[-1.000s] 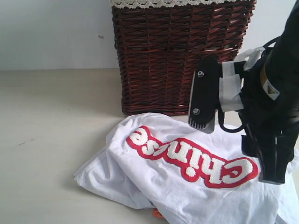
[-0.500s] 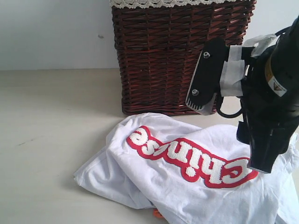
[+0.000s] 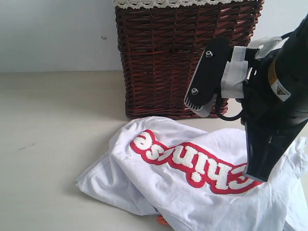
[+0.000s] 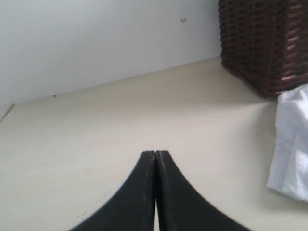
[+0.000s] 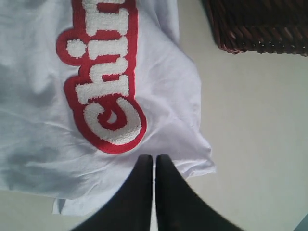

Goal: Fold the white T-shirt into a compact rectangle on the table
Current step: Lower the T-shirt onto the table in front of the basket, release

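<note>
Your right gripper (image 5: 154, 159) had its jaws together, with only a hairline seam between the two black fingers. Their tips sat over the border of the white T-shirt (image 5: 43, 144), just past the "C" that starts the red-edged lettering (image 5: 106, 96). No fold of cloth was caught between them; the tips simply hovered above the fabric.

From that point the lettering ran straight away from the jaws, so the shirt's long axis led off from your right arm toward the far, left side of the heap. A loose corner of hem (image 5: 202, 163) lay below the tips, with bare table (image 5: 260, 125) beyond it.

The shirt itself lay crumpled and unfolded on the table, its back edge close in front of the wicker basket (image 3: 163, 57).

Your left gripper (image 4: 155, 154) was also closed, empty, over bare tabletop. Only the shirt's near edge (image 4: 291, 144), the basket, the table and the wall showed in its view, apart from the jaws. So the right arm was plainly the nearer one, and I judged that any first spreading pull would have run along that lettering line.
</note>
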Motion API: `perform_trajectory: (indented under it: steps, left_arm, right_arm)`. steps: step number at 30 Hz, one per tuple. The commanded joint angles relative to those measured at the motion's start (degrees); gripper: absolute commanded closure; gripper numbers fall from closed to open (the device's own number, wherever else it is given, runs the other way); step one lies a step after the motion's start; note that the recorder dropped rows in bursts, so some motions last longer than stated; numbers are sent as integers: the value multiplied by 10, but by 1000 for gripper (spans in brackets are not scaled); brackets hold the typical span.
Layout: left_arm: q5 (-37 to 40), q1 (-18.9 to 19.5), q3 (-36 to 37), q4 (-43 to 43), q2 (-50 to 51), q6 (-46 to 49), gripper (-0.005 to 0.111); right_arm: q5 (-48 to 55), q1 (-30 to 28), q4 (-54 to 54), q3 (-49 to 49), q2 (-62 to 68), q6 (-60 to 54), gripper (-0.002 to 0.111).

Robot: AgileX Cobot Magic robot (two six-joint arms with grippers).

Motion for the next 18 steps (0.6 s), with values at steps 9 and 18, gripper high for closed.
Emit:
perform_trajectory:
  steps: [9, 18]
  left_arm:
    - [-115, 2, 2, -409, -4, 21, 106]
    - [189, 2, -85, -789, 60, 390, 107]
  right_arm:
    - [-6, 2, 2, -5, -5, 3, 108]
    - [-93, 2, 18, 2, -57, 60, 108]
